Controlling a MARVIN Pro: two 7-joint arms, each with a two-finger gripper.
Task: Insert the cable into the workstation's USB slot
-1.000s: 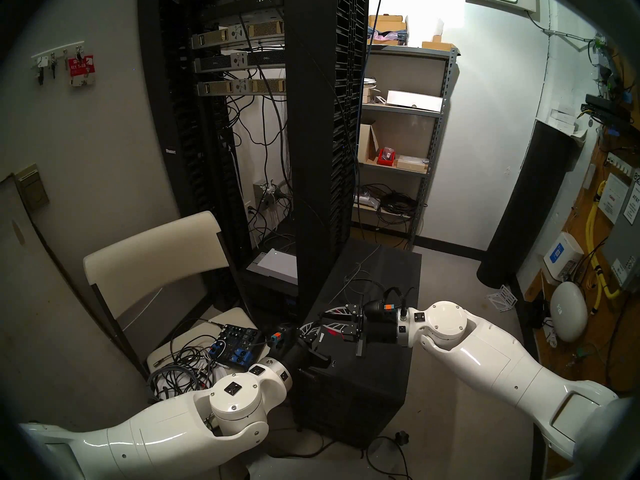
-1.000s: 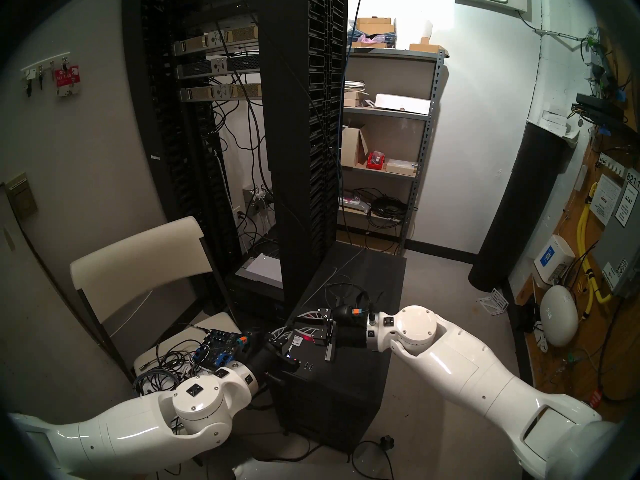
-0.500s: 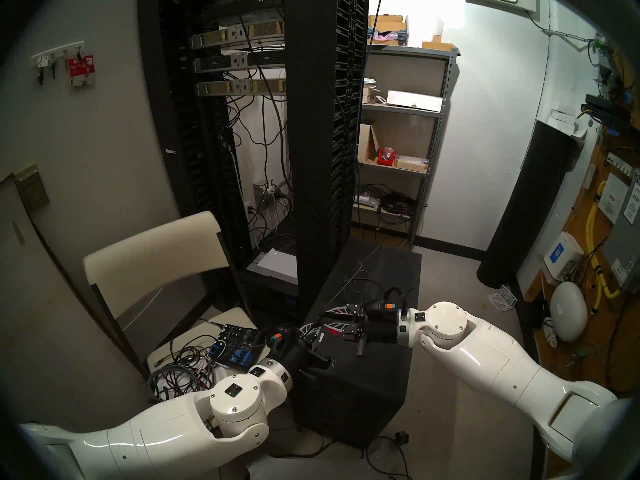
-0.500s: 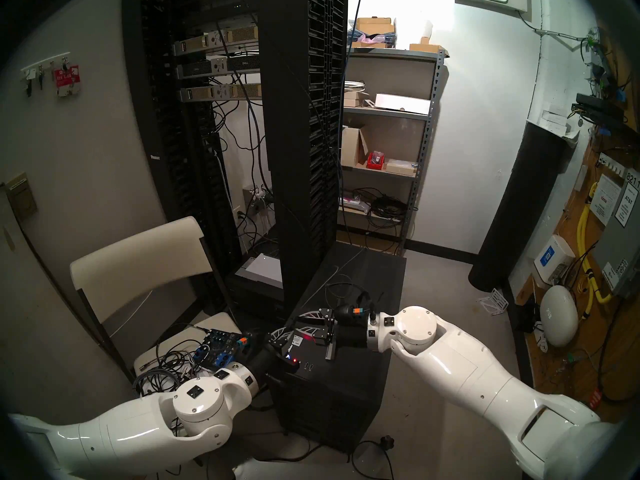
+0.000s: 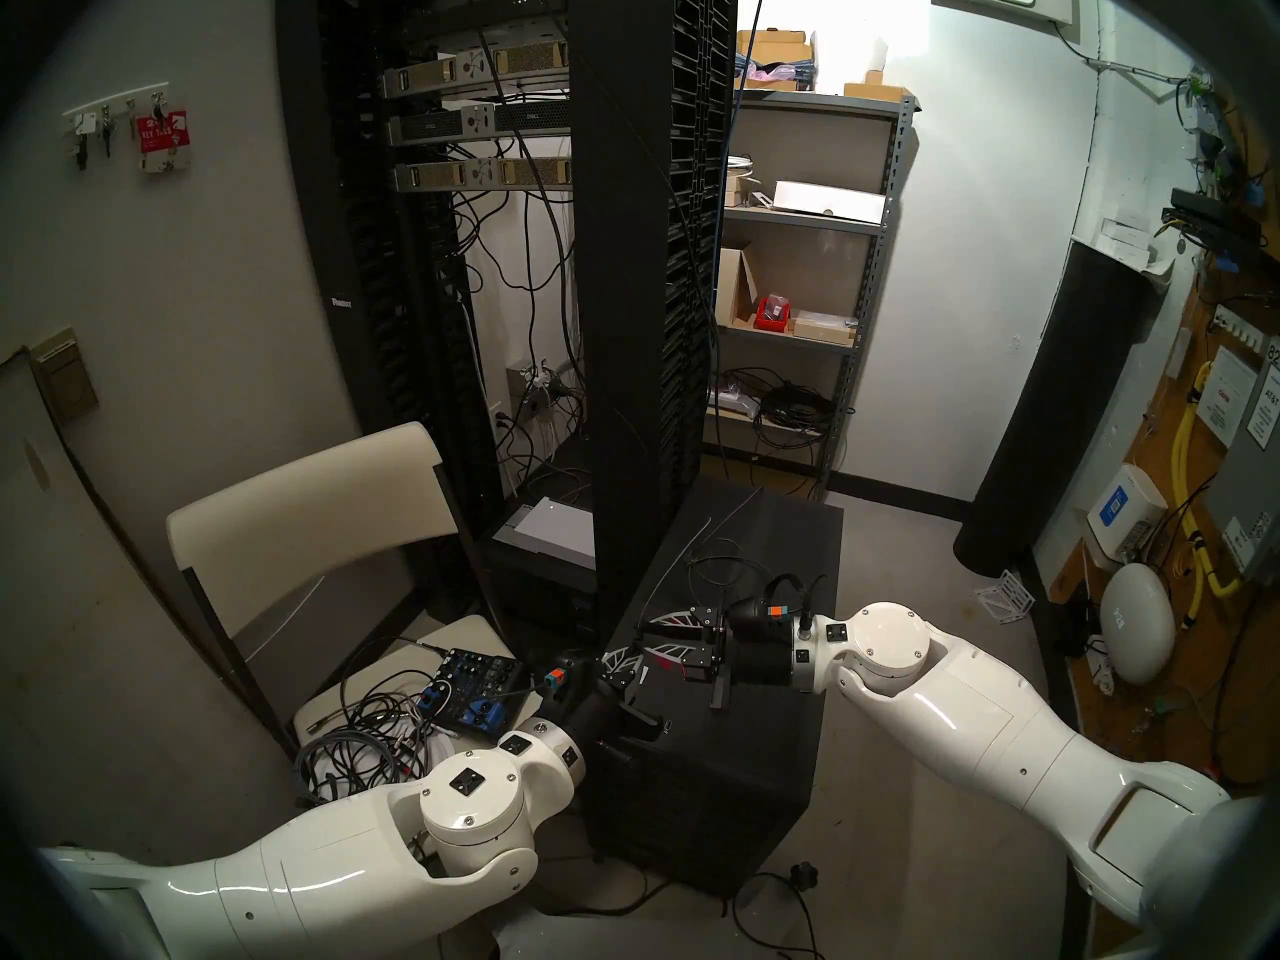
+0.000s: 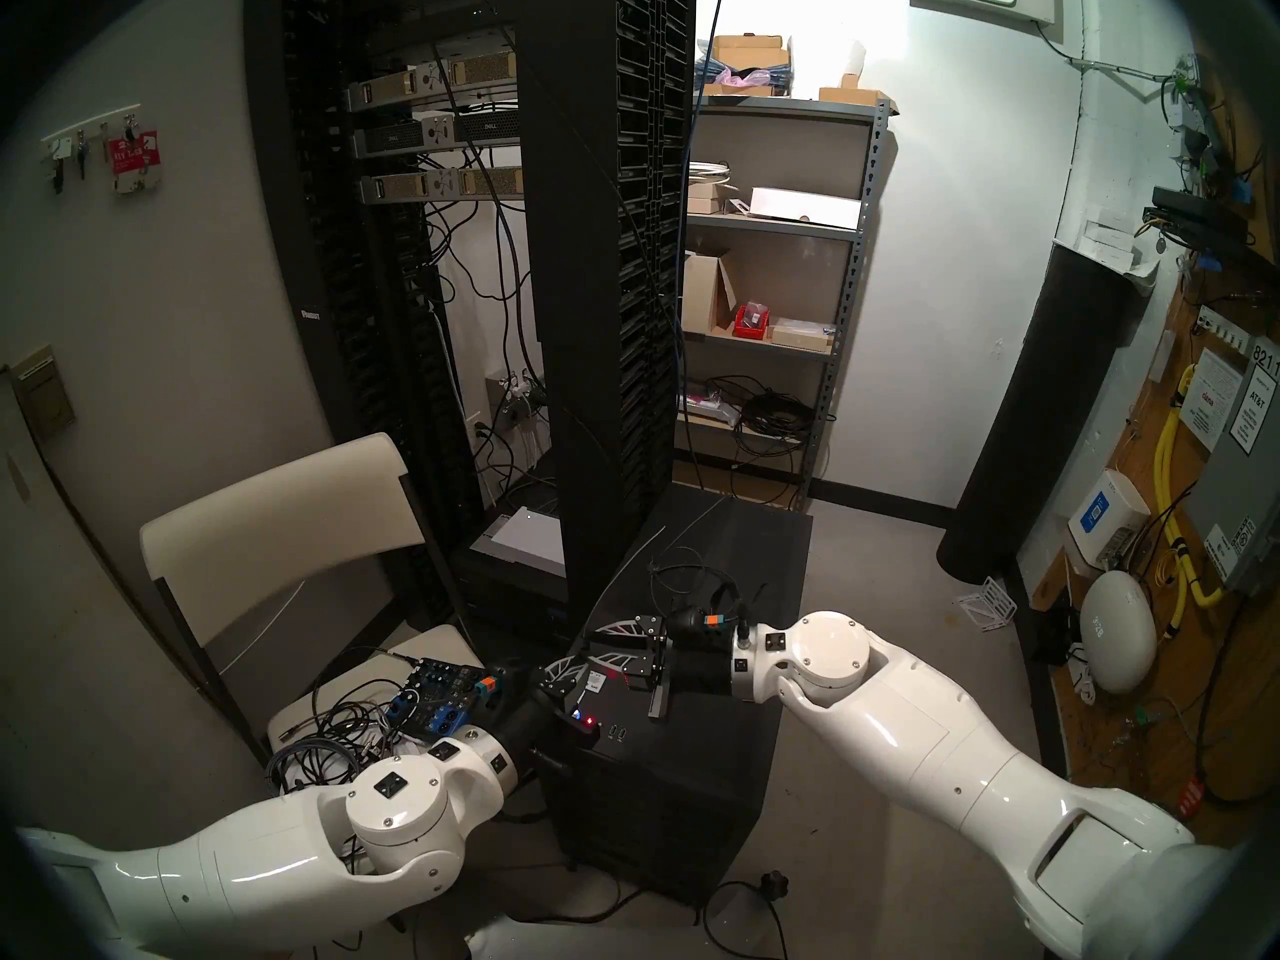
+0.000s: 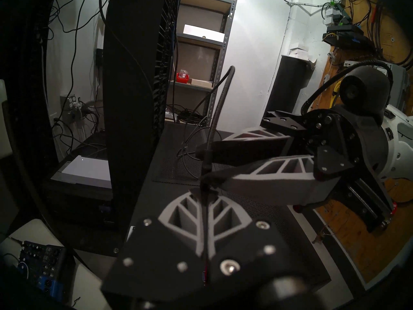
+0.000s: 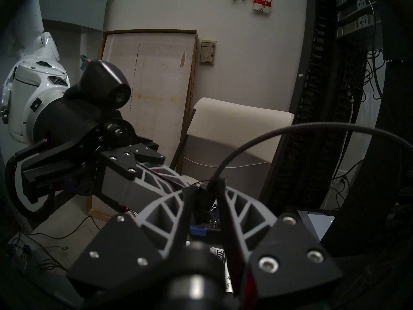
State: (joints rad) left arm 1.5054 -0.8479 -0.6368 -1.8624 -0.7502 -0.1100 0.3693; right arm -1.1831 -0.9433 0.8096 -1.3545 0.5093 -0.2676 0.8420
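Fingers (image 7: pixel 263 144) of the right arm pinch the cable (image 7: pixel 220 106) plug above the workstation (image 5: pixel 762 730), left fingers (image 7: pixel 176 215) shut on it just below; USB slots lie nearer the left arm.

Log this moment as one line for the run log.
left hand: shut on cable | right hand: shut on cable | workstation: cable not inserted

A server or network closet: tall black server rack (image 5: pixel 512 245) with mounted units and hanging cords, metal storage shelf (image 5: pixel 803 217), wall-mounted telecom boxes (image 5: pixel 1240 411), key hooks (image 5: pixel 125 131).
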